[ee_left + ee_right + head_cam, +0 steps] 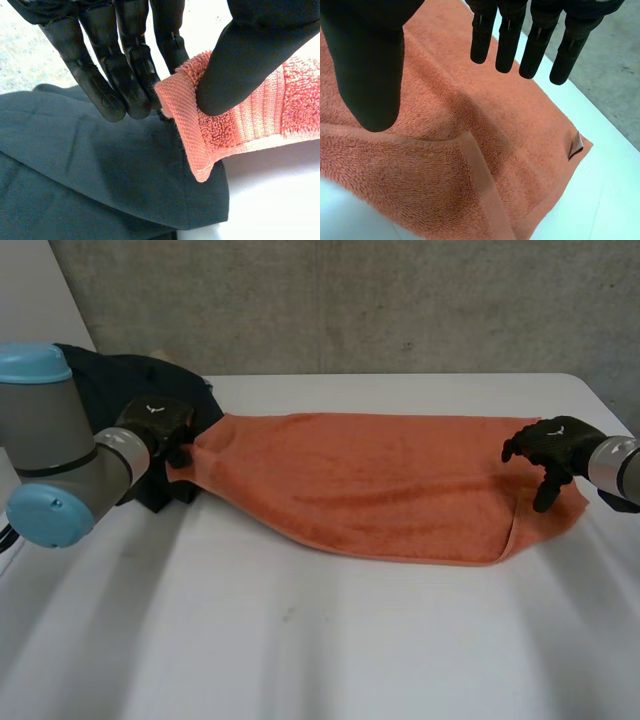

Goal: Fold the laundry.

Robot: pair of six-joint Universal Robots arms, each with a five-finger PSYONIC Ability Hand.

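White table point(320, 640); grey wall point(350, 300) behind, probably concrete.

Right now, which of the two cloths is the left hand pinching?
The orange terry towel: the left hand pinches its corner between thumb and fingers. The dark grey cloth merely lies underneath.

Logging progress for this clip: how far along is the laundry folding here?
Done: the orange towel lies stretched out on the table, apparently doubled once; a hemmed upper layer shows under the right hand. In hand: the left hand pinches one end corner between thumb and fingers, over a dark garment; the right hand hovers open above the other end. Left: more towel folds, and the bunched dark garment.
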